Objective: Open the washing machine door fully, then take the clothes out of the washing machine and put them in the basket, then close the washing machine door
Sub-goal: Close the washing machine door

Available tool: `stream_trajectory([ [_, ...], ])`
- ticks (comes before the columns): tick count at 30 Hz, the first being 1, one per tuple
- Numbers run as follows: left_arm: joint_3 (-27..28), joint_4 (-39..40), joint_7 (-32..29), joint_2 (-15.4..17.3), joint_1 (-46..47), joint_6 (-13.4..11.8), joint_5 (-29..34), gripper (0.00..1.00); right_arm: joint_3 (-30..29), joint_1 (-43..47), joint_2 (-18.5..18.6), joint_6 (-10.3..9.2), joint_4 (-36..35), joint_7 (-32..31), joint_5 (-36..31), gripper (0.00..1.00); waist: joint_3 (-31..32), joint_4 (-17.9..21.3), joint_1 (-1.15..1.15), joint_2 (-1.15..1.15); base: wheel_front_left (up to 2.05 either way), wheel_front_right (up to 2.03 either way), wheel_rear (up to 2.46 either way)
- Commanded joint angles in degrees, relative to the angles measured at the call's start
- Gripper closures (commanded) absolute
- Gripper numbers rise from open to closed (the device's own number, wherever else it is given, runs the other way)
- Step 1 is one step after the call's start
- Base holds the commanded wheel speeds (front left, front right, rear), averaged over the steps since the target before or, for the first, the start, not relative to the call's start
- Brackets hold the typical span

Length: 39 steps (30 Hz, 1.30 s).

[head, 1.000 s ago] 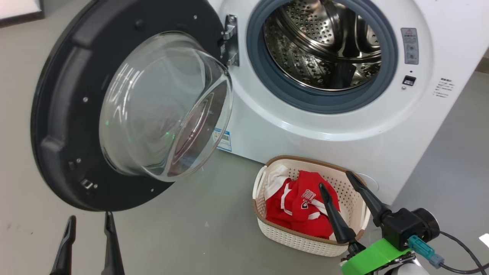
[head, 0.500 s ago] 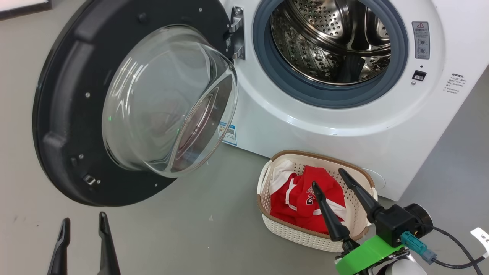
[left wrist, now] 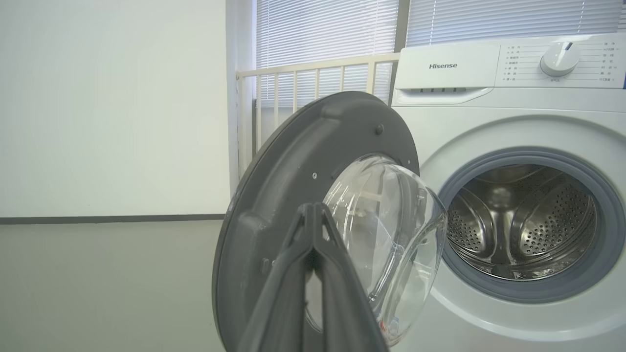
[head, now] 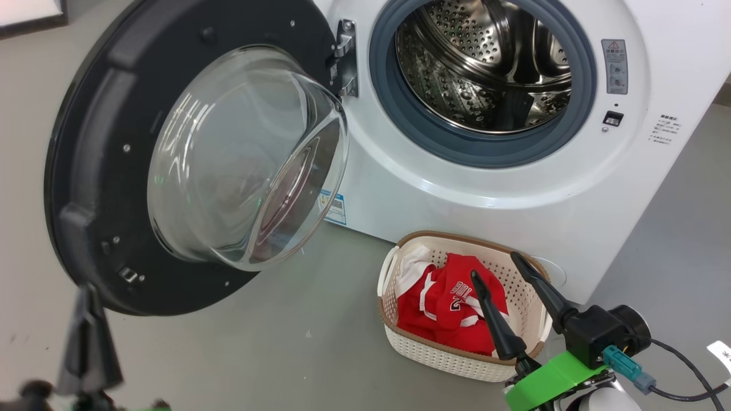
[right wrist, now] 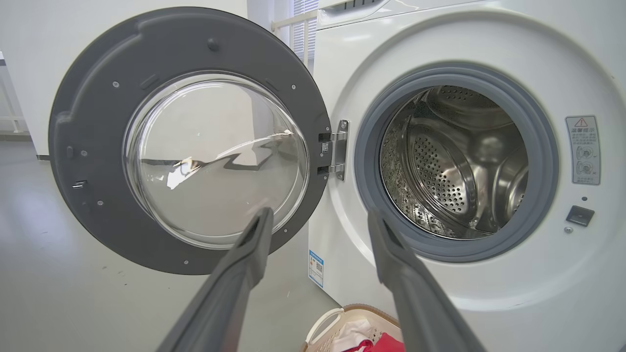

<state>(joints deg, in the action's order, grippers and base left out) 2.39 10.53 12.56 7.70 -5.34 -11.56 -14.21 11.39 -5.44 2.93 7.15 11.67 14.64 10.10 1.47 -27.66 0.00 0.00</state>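
below the washing machine's (head: 457,188) perforated drum (head: 485,63), red clothes (head: 445,308) are heaped in the latticed basket (head: 451,359); left fingers (left wrist: 286,283) are pressed together, right fingers (head: 497,325) spread, both empty.

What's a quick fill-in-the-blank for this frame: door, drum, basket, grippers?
1. The washing machine door stands ____.
2. The steel drum is ____.
3. The basket holds a ____ jersey.
4. The left gripper is ____; the right gripper is open.
Missing words: open; empty; red; shut.
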Motion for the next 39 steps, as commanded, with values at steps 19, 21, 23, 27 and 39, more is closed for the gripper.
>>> stream_trajectory([
  [19,16.8,-11.9,-2.3,9.0,26.6,3.9,-17.8,1.00,0.3,-0.8,-0.1,0.34,-1.1,0.4,-0.9,0.00,1.0,5.6,0.00,0.00,0.00,0.00,0.00],
  [21,18.0,-15.3,-3.1,9.7,29.4,4.8,-20.4,1.00,0.2,-0.8,-0.1,0.34,-1.1,0.4,-1.1,0.00,1.0,6.1,0.00,0.00,0.00,0.00,0.00],
  [23,18.9,-18.9,-4.2,10.7,31.6,5.6,-22.5,1.00,0.3,-0.8,-0.1,0.34,-1.2,0.4,-1.2,0.00,0.9,6.7,0.00,0.00,0.00,0.00,0.00],
  [27,21.2,-25.0,-6.2,11.5,35.8,6.9,-27.5,1.00,0.4,-0.9,-0.1,0.34,-2.1,0.4,-0.7,0.00,0.9,7.5,0.00,0.00,0.00,0.00,0.00],
  [39,27.5,-42.3,-17.8,13.8,45.1,6.2,-40.9,1.00,1.3,-0.5,-0.1,0.34,-4.5,-0.4,-0.7,0.00,0.9,9.6,0.00,0.00,0.00,0.00,0.00],
])
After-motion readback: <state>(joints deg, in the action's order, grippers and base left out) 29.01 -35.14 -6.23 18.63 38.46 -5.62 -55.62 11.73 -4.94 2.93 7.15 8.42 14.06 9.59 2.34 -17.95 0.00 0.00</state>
